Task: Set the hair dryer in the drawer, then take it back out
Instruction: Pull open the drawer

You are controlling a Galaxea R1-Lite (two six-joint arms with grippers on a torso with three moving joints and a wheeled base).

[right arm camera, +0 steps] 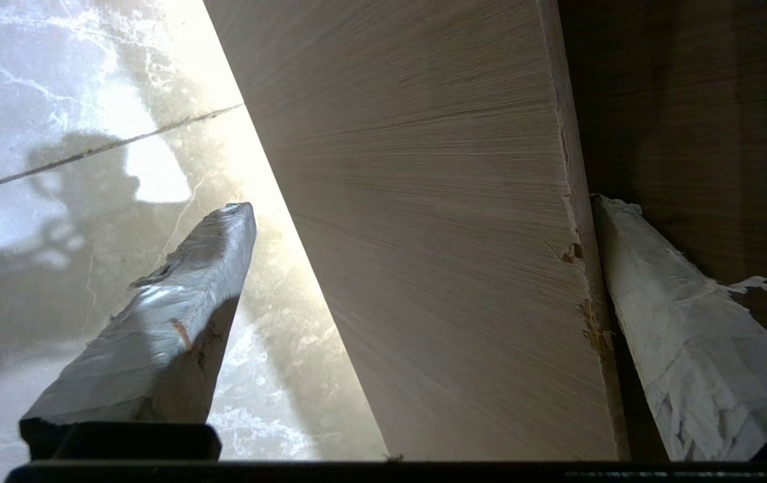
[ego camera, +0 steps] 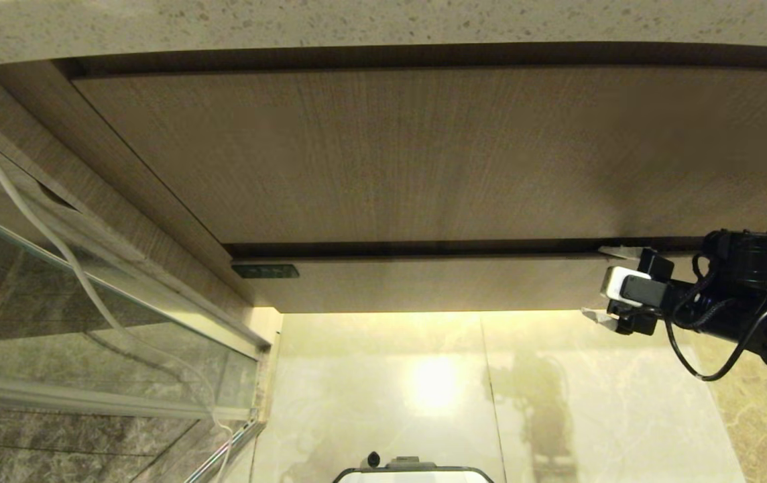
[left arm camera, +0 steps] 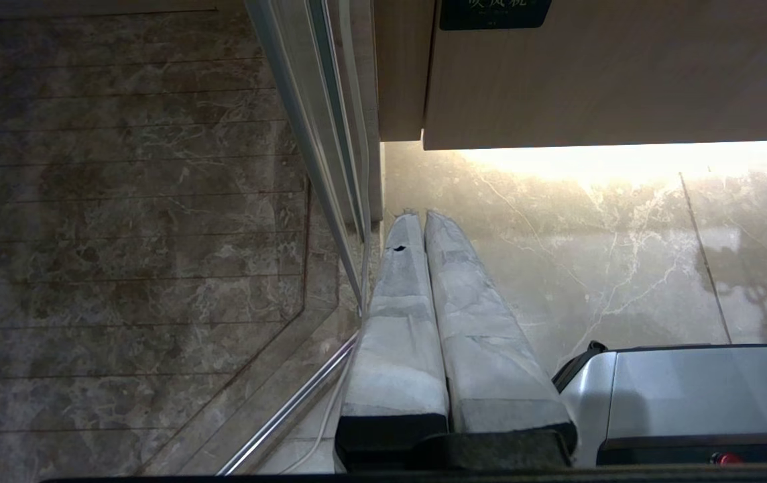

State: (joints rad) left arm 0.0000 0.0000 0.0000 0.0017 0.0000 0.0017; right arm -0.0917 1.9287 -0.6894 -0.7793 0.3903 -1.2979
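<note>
In the head view, a speckled stone counter edge (ego camera: 383, 27) is seen along the top of the frame; beneath it a tall wood-grain panel (ego camera: 424, 154) fills the upper middle, and below that the low front of the drawer (ego camera: 424, 285) is shown as a narrow band across the centre, shut against the cabinet; a small dark label (ego camera: 265, 271) is fixed at its left end. The right gripper (ego camera: 599, 285) is placed at the right end of the drawer front, at the right edge of the frame, with one fingertip above the band and one below it; the jaws are spread wide and nothing is held. A white cord (ego camera: 55, 241) is draped down the left side over a glass panel (ego camera: 55, 315); the hair dryer itself cannot be found in any view.

In the left wrist view, the left gripper (left arm camera: 417, 218) is seen in the lower middle with its two fingers pressed together and empty, over a marble floor (left arm camera: 625, 255); the dark label sits at the top.

In the right wrist view, the drawer front fills the centre, straddled by the wide-set fingers (right arm camera: 169, 322) without being clamped.
</note>
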